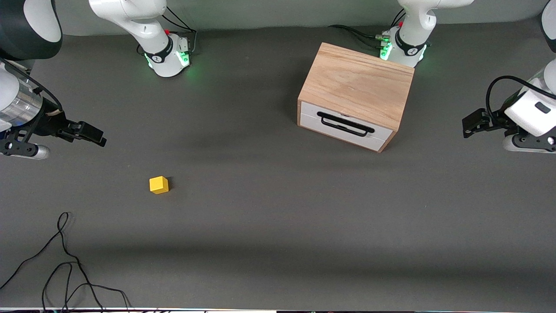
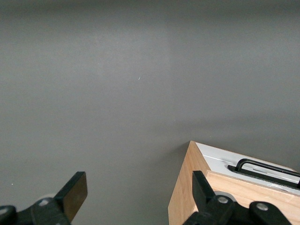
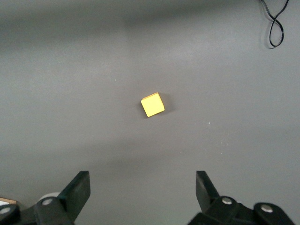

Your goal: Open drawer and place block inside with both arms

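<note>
Broadly, the grey table [image 1: 278, 226] carries two things of the task, well apart. Toward the left arm's end stands the light-wood box [image 1: 356, 84], turned a little askew, its white drawer [image 1: 347, 126] fully shut and facing the front camera, the black wire handle [image 1: 345, 123] running lengthwise across the panel. Toward the right arm's end, and nearer to the front camera than the box, sits the small yellow block [image 1: 159, 184], alone on bare table.

Each arm hangs over its own end of the table. The left gripper [image 1: 471, 124] hovers beside the box on the side away from the block, fingers spread wide with nothing between them; in its wrist view the box corner [image 2: 197, 187] and the handle [image 2: 267, 168] show just past one finger. The right gripper [image 1: 89, 134] hovers near the block, likewise spread wide and empty, and its wrist view has the block [image 3: 153, 104] lying ahead of the fingertips, roughly centred between them.

So the pairing looks plain: the left arm is the nearer to the handle, the right to the block. The handle's long axis runs along the drawer front, so the left gripper would likely need to come round to the front and close across the bar before pulling toward the front camera.

A loose black cable [image 1: 65, 261] lies near the table's front edge, clear of both.
</note>
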Available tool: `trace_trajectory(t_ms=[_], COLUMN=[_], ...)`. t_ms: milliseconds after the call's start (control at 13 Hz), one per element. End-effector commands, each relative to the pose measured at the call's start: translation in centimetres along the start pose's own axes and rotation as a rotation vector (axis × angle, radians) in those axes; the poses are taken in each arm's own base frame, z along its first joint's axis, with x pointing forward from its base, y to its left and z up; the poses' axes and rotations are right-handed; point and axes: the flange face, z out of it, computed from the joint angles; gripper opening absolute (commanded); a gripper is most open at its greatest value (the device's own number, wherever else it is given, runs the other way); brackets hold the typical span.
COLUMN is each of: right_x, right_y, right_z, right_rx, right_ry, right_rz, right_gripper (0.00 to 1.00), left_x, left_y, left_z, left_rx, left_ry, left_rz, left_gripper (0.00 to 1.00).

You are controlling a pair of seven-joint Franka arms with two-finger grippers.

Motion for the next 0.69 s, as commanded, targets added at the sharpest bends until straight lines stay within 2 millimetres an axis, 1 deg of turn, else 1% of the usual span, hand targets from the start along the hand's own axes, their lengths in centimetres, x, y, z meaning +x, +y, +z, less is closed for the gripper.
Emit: trace_trajectory(t_ms=[0,463,617], right_x=[-0.23,-0.3,-0.55], right_y=[0.01,0.27,0.08], right_z=[-0.66,-0.8,-0.2], right_rx=[0.0,0.002,-0.004], right_ry=[0.001,-0.001,-0.026], right_rz=[-0.02,-0.049,-0.055], right_gripper=[1.0,1.0,1.0], left_x=[-0.29,-0.22,-0.21], left_y=[0.13,0.04,0.11], left_z=[-0.15,-0.08,-0.16], left_rx=[-0.008,-0.008,-0.006], left_ry=[0.004,0.005,0.007], left_rz=[0.014,0.012,0.014], left_gripper=[1.0,1.0,1.0])
